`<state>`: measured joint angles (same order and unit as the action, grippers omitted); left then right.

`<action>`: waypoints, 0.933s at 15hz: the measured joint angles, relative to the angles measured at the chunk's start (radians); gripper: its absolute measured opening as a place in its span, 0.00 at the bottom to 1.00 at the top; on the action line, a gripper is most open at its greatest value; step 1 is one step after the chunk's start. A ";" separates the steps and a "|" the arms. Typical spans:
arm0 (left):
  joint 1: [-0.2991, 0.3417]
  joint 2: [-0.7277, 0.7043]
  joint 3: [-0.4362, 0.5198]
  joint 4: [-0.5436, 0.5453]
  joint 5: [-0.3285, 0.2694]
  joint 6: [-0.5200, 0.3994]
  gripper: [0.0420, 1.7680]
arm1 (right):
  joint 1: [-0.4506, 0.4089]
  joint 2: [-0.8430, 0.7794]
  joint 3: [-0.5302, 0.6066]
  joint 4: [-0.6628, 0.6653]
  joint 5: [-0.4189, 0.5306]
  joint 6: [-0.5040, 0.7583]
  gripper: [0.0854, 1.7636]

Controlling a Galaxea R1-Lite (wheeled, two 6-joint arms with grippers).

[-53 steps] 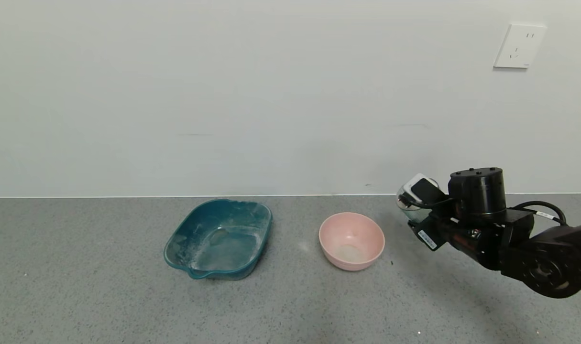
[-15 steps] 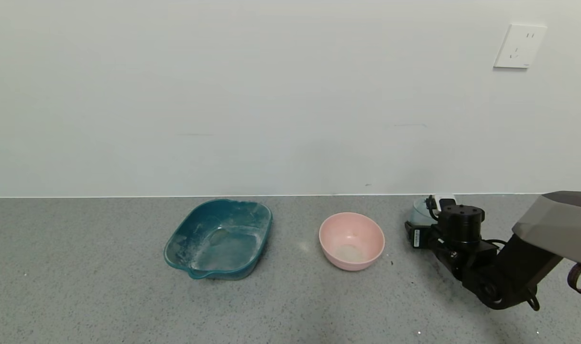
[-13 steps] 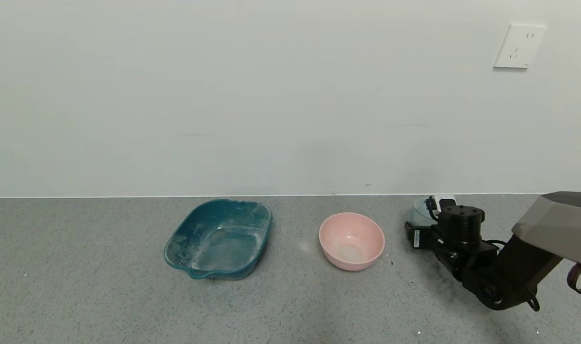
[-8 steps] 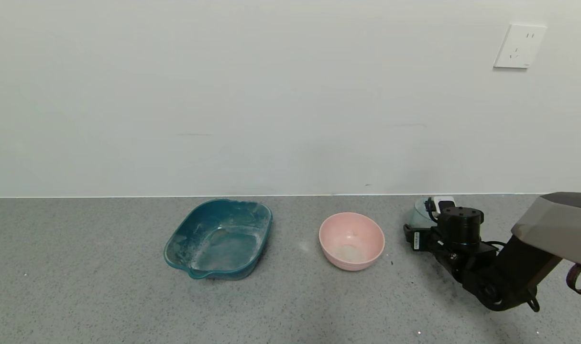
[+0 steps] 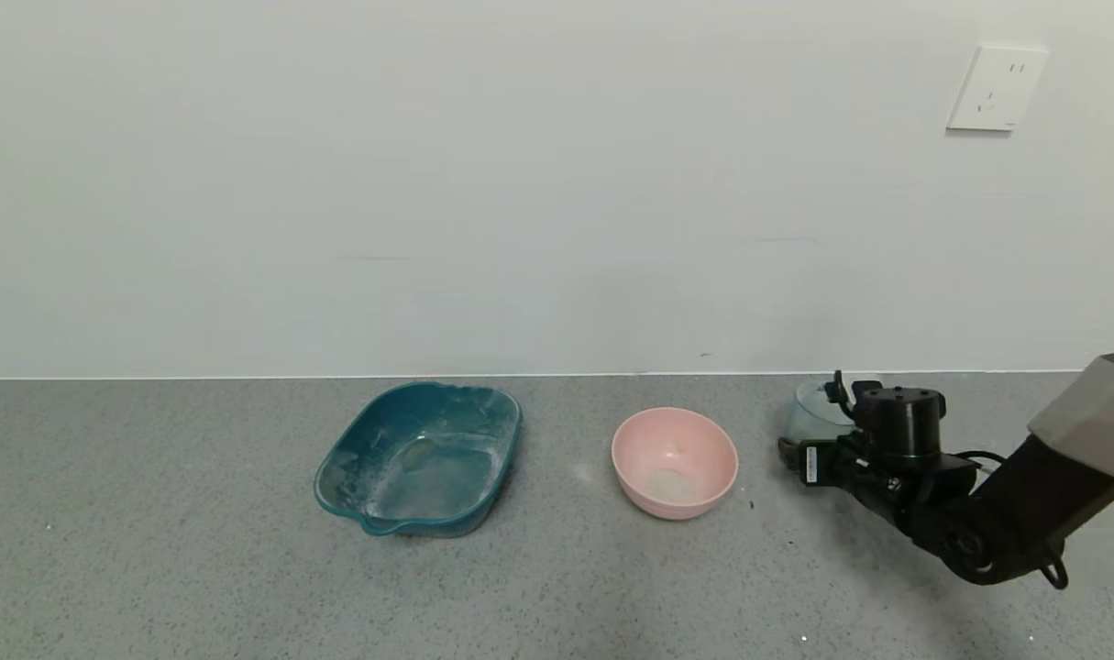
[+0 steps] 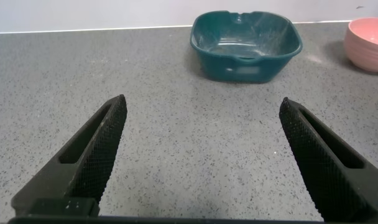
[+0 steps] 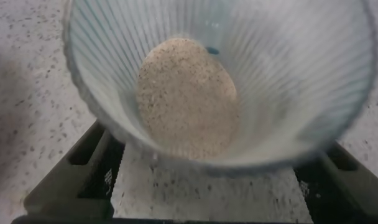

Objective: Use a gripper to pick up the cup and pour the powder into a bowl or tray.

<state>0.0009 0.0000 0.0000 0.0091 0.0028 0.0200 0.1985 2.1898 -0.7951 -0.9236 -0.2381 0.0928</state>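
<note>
The ribbed pale blue-green cup (image 5: 802,414) stands on the table at the right, beside the pink bowl (image 5: 674,461). My right gripper (image 5: 813,423) is low at the cup, one finger on each side. In the right wrist view the cup (image 7: 288,81) fills the picture, with a speckled beige patch at its bottom. The gripper (image 7: 211,183) is open, its fingers (image 7: 77,174) spread wide under the rim. A whitish powder patch (image 5: 668,484) lies in the bowl's bottom. My left gripper (image 6: 201,155) is open and empty over bare table, out of the head view.
A teal squarish tray (image 5: 421,456) dusted with white stands left of the bowl; it also shows in the left wrist view (image 6: 245,37), with the bowl (image 6: 369,34) beside it. The wall runs along the table's back edge, close behind the cup.
The right arm brought the cup down from the air onto the table. In the last second the arm shifted a little to the right and its wrist turned; the cup stayed put.
</note>
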 joint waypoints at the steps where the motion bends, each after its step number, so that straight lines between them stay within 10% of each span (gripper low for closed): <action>1: 0.000 0.000 0.000 0.000 0.000 0.000 1.00 | 0.000 -0.033 0.008 0.042 0.013 0.003 0.94; 14: 0.000 0.000 0.000 0.000 0.000 0.000 1.00 | 0.004 -0.803 0.101 0.805 0.147 0.003 0.96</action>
<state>0.0013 0.0000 0.0000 0.0091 0.0028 0.0196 0.2030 1.3868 -0.6945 -0.1183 -0.0913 0.0957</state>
